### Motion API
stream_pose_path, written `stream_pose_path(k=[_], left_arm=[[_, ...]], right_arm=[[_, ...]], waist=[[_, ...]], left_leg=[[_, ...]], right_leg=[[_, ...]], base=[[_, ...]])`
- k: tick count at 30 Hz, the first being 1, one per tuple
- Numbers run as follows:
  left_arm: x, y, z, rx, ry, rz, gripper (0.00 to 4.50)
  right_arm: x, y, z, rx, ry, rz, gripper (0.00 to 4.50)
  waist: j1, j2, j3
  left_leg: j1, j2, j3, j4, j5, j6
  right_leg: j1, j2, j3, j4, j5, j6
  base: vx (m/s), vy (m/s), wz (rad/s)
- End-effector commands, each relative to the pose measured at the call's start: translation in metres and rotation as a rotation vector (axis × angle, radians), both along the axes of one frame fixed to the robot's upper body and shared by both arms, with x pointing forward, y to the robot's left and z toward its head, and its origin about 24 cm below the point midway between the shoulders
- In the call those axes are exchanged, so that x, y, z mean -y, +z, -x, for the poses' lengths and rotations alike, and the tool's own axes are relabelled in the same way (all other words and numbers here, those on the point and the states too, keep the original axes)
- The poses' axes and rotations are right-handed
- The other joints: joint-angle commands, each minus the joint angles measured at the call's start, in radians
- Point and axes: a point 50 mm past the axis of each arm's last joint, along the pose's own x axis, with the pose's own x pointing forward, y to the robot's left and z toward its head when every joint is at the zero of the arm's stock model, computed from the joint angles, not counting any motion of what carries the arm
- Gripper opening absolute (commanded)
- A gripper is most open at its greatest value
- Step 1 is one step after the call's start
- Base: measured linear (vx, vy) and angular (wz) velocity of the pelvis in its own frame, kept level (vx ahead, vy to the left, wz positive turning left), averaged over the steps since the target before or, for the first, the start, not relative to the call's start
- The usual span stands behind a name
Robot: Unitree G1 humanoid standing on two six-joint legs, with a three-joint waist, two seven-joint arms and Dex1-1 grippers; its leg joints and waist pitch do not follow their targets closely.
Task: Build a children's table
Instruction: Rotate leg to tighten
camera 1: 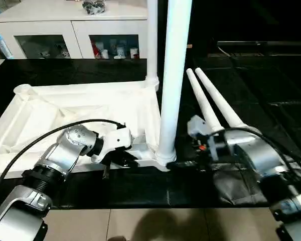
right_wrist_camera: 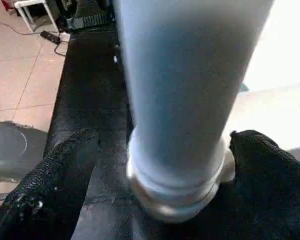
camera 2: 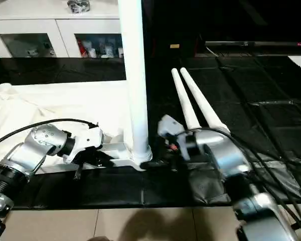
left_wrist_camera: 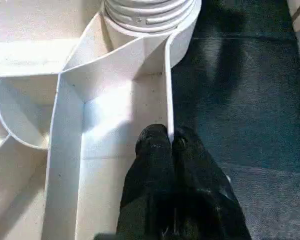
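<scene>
Left claw (left_wrist_camera: 171, 142) pinches the tabletop (camera 1: 65, 108) rim; right claw (right_wrist_camera: 160, 150) spreads wide around the upright leg (camera 1: 173, 75).

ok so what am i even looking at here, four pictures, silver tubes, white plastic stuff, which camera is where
It is a humanoid robot putting together a children's table. The two wide pictures come from its head, looking down over its silver forearms. The two close ones come from cameras on its wrists.

On the black mat lies the white ribbed plastic tabletop, upside down. One long white tube leg stands upright in its near corner socket, another stands at the far corner, and two spare legs lie on the mat.

The left gripper is pinched shut on the tabletop's thin rim. The right gripper is open, one black finger either side of the near leg's base. Behind stands a white glass-door cabinet.
</scene>
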Motion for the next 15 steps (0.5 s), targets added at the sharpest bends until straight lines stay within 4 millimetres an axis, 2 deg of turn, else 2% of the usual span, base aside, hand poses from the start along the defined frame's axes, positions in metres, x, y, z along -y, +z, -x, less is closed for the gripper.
stream_pose_path(k=[1, 3, 4, 7, 9, 15], left_arm=[[0.006, -0.0036, 0.0042, -0.018, -0.078, -0.043, 0.0], [0.0061, -0.0037, 0.0042, -0.017, -0.079, -0.044, 0.0], [0.0062, -0.0039, 0.0043, -0.016, -0.083, -0.046, 0.0], [0.0062, -0.0041, 0.0045, -0.016, -0.084, -0.047, 0.0], [0.006, -0.0044, 0.0048, -0.017, -0.088, -0.049, 0.0], [0.0063, -0.0047, 0.0042, -0.014, -0.093, -0.052, 0.0]], right_arm=[[-0.0019, 0.0014, -0.0065, 0.035, -0.016, 0.032, 4.44], [-0.0022, 0.0004, -0.0077, 0.037, -0.019, 0.039, 4.44], [-0.0037, -0.0011, -0.0082, 0.03, -0.016, 0.038, 4.19], [-0.0049, -0.0018, -0.0084, 0.024, -0.015, 0.033, 4.06], [-0.0059, -0.0022, -0.0089, 0.021, -0.014, 0.027, 3.77], [-0.007, -0.0048, -0.0104, 0.007, -0.016, 0.018, 3.27]], waist=[[-0.006, -0.01, -0.073], [-0.003, -0.009, -0.074], [0.0, -0.009, -0.075], [0.002, -0.009, -0.075], [0.001, -0.009, -0.074], [0.001, -0.008, -0.075]], left_leg=[[0.004, 0.057, -0.015, -0.063, -0.115, 0.069], [0.004, 0.058, -0.014, -0.062, -0.109, 0.067], [0.004, 0.058, -0.014, -0.061, -0.104, 0.069], [0.003, 0.058, -0.014, -0.061, -0.103, 0.075], [0.002, 0.058, -0.014, -0.062, -0.11, 0.072], [0.003, 0.058, -0.014, -0.062, -0.117, 0.069]], right_leg=[[0.056, -0.087, 0.067, -0.068, -0.276, -0.158], [0.058, -0.087, 0.068, -0.066, -0.259, -0.162], [0.059, -0.087, 0.068, -0.064, -0.245, -0.165], [0.059, -0.087, 0.068, -0.062, -0.236, -0.166], [0.06, -0.088, 0.067, -0.065, -0.252, -0.163], [0.059, -0.087, 0.067, -0.066, -0.263, -0.16]], base=[[0.0, 0.0, 0.0], [0.0, 0.0, 0.0], [0.0, 0.0, 0.0], [0.0, 0.0, 0.0], [0.0, 0.0, 0.0], [0.0, 0.0, 0.0]])
